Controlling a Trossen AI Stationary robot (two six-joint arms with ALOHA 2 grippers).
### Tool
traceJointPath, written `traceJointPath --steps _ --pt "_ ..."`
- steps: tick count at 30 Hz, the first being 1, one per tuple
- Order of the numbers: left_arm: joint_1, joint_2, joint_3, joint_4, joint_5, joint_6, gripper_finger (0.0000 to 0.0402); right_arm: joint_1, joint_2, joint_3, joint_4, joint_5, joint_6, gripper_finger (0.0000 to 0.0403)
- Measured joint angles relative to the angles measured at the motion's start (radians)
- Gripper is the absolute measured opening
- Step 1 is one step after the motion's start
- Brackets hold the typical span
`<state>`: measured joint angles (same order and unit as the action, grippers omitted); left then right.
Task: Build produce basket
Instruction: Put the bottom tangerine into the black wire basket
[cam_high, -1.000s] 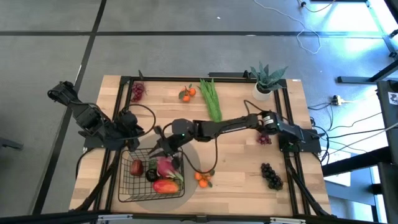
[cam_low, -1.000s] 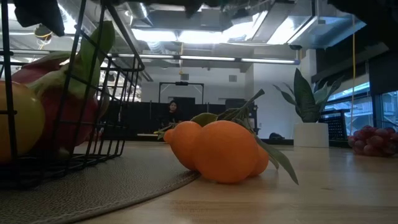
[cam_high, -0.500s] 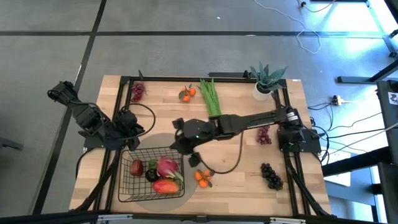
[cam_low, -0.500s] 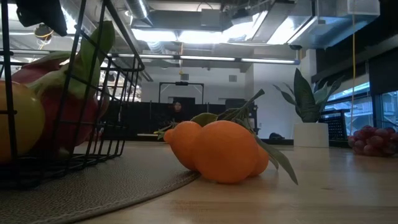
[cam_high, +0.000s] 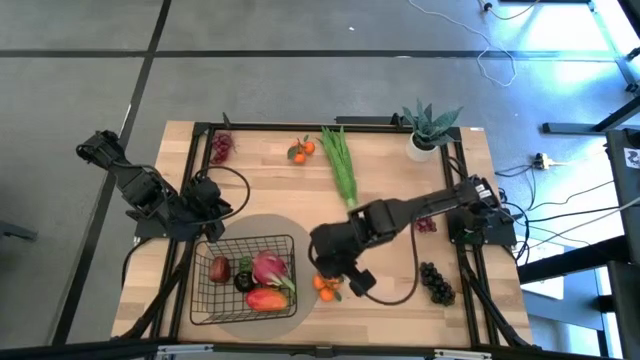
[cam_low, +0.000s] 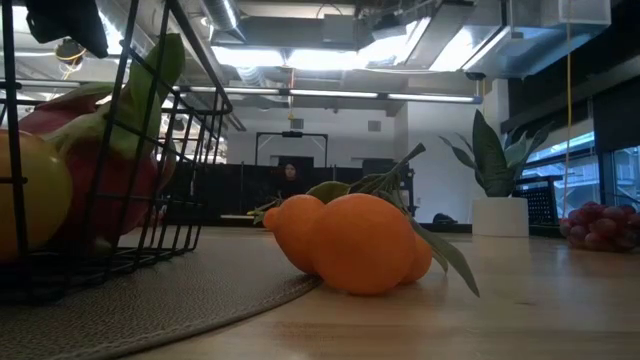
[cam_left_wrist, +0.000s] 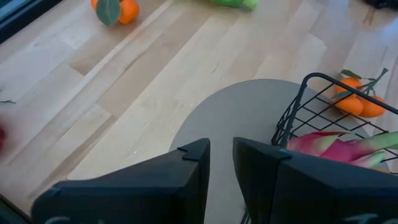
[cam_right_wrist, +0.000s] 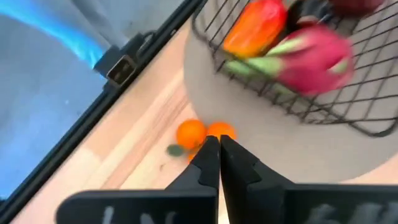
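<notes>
Risk: right gripper (cam_right_wrist: 217, 146) sits over the tangerines (cam_high: 326, 286) with its fingers (cam_right_wrist: 205, 163) pressed together, nothing between them. If it drops like that it will shove or roll the pair instead of taking it. My read: it has to spread first.
Risk 2: tangerines lie just off the round grey mat (cam_high: 262, 225), at roughly 3 o'clock from the basket (cam_high: 206, 300). A sideways nudge could roll them along the tabletop (cam_high: 390, 290) or under the basket wall.
Risk 3: leaves and stem stick out of the fruit in the low view; a pinch on those alone would likely slip.
Risk 4: basket already carries the dragon fruit (cam_high: 267, 268), the mango (cam_high: 265, 298) and a couple of small dark-red fruits. A careless drop on top could bounce out over the rim.
Right arm pose: stretched from its base at 3 o'clock across toward table centre, wrist bent down, gripper high above the tangerines, close to the basket's 3 o'clock side.
Left arm pose: parked at 9 o'clock, left gripper (cam_left_wrist: 221, 158) high by the basket's far corner, fingers a narrow gap apart, empty.
Remaining produce: green bunch (cam_high: 340, 158) and tangerine pair at 12, red grapes at 11 and 3, dark grapes (cam_high: 436, 281) at 4.
</notes>
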<state>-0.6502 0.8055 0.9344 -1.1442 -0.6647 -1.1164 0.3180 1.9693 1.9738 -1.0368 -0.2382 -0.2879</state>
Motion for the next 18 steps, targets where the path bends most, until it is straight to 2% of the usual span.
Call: traceJointPath --steps 12,18 --pt "0.0 0.0 0.0 0.009 0.01 0.0 0.006 0.049 0.017 0.0 0.004 0.019 0.245 0.0004" --pt "0.0 0.0 0.0 0.01 0.026 0.0 0.0059 0.052 0.054 0.0 -0.043 0.027 0.347 0.0054"
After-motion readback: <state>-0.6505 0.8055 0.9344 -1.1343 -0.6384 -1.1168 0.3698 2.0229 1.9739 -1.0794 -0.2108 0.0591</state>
